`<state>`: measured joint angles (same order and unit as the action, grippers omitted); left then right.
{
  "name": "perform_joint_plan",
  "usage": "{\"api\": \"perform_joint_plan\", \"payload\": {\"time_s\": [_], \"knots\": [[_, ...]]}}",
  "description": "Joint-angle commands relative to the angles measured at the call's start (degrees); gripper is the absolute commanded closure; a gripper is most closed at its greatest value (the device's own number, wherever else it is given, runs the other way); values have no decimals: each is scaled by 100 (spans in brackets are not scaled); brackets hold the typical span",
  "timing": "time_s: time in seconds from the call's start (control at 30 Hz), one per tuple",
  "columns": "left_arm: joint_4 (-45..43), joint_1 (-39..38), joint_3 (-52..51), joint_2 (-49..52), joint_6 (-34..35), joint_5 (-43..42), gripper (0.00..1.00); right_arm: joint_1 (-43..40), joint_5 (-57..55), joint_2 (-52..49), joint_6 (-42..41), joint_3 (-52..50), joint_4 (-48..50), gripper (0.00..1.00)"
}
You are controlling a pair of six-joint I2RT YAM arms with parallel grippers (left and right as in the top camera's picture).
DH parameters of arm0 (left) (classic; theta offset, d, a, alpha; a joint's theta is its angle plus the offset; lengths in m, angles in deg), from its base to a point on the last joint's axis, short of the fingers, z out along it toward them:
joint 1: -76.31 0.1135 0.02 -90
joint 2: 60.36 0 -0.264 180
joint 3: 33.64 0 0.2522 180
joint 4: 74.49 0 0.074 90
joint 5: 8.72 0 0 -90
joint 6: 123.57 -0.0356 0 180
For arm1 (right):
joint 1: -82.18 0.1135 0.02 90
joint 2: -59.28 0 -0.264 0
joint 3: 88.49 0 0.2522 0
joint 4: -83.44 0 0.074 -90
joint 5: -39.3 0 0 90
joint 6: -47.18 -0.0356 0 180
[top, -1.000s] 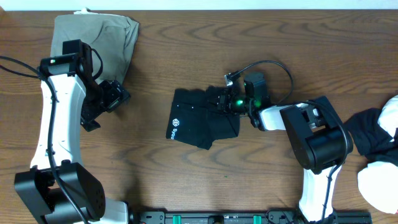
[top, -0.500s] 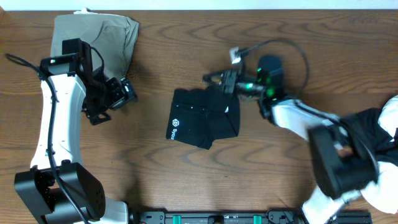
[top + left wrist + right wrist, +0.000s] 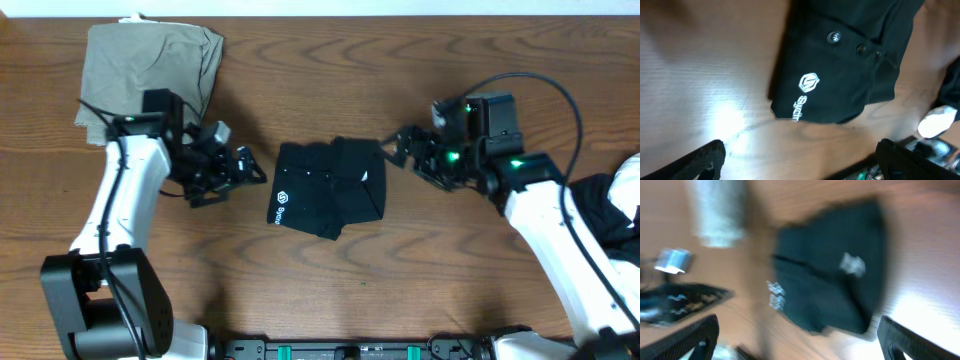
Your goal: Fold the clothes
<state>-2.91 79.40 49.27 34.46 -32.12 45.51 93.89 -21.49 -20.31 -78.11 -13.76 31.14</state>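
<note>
Folded into a compact, slightly rumpled block at the centre of the overhead frame: a soft black fabric garment, flat on the brown wooden table, its small white printed logo near the left edge of the block. Just left of it, not touching: the left gripper, fingers spread apart with nothing between them, pointing right toward the fabric. Confirmed in the left wrist view: two dark fingertips set wide at the bottom corners, bare wood between, the garment filling the upper middle with its logo and lettering turned sideways and two small round snaps above. Just right of the garment's upper right corner in the overhead frame: the right gripper, likewise parted and empty, close to the cloth but clear of it. Heavily blurred in the right wrist view, yet fingers visibly apart at the bottom corners, garment at centre. At the right edge of the overhead frame: a heap of black and white fabric. In the upper left corner: an olive-khaki folded garment.
</note>
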Motion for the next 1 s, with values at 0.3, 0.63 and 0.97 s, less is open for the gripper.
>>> {"api": "perform_joint_plan", "payload": {"time_s": [0.3,0.63,0.97], "knots": [[-1178,-638,-225,400,323,581,2,-28,-1845,356,1462,505,-1659,1],[-1475,-640,-225,1069,-748,-188,2,-28,-1331,356,1792,503,-2087,1],[-1812,-640,-225,1561,-896,-610,2,-28,-1331,356,1888,503,-2190,1]]}}
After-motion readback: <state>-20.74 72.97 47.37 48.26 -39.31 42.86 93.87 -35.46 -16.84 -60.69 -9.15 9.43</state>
